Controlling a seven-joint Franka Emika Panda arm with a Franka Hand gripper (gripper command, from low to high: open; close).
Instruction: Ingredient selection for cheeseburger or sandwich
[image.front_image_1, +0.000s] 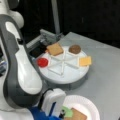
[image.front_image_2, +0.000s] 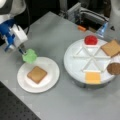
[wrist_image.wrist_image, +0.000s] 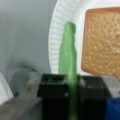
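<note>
My gripper (image.front_image_2: 23, 51) is shut on the green leaf piece (image.front_image_2: 29, 56), holding it on edge over the rim of the white paper plate (image.front_image_2: 52, 75). The wrist view shows the leaf (wrist_image.wrist_image: 68, 57) hanging between the black fingers (wrist_image.wrist_image: 53, 82), beside a tan toast square (wrist_image.wrist_image: 102, 42) that lies flat on the plate. That toast (image.front_image_2: 37, 74) sits near the plate's middle. In both front views the divided round tray (image.front_image_1: 62, 76) holds a second toast square (image.front_image_1: 55, 49), a red disc (image.front_image_1: 42, 62), a yellow square (image.front_image_1: 85, 60) and a dark brown disc (image.front_image_1: 74, 49).
The tray (image.front_image_2: 72, 62) stands at a front view's right, the plate (image.front_image_1: 90, 105) close to it on the grey table. Metal equipment (image.front_image_2: 85, 13) and an orange bit (image.front_image_2: 81, 28) lie behind the tray. The arm's white body (image.front_image_1: 17, 65) fills a front view's left.
</note>
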